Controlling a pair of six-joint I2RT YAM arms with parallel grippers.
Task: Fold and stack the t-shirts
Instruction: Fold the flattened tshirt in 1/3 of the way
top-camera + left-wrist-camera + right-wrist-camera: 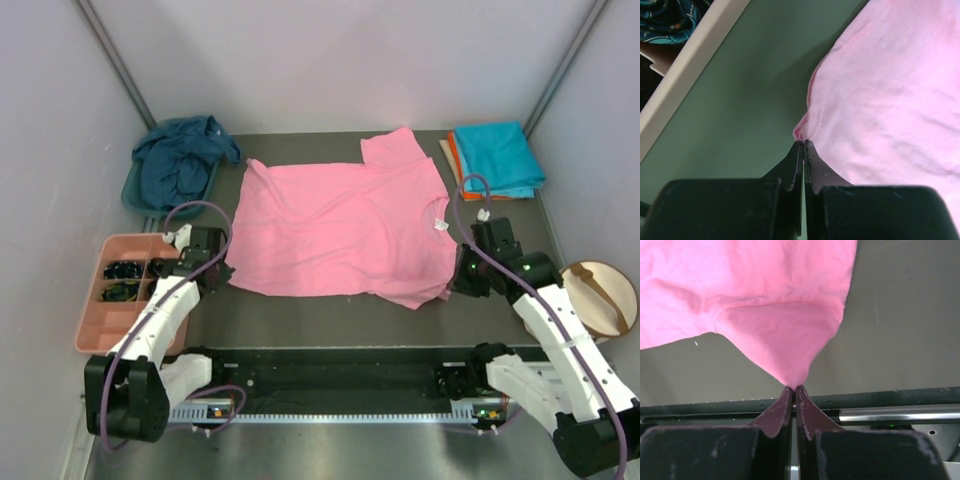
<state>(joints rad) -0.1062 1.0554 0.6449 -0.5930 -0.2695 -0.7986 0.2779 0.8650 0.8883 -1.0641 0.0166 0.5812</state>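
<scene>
Your left gripper (803,146) is clamped shut on the pink shirt's (340,235) hem corner at 8 o'clock. Your right gripper (794,388) is closed tight on its sleeve tip at 4 o'clock. The shirt lies spread flat mid-table. The navy shirt (180,160) sits bunched at 10 o'clock and the turquoise shirt (497,155) lies folded at 2 o'clock.
</scene>
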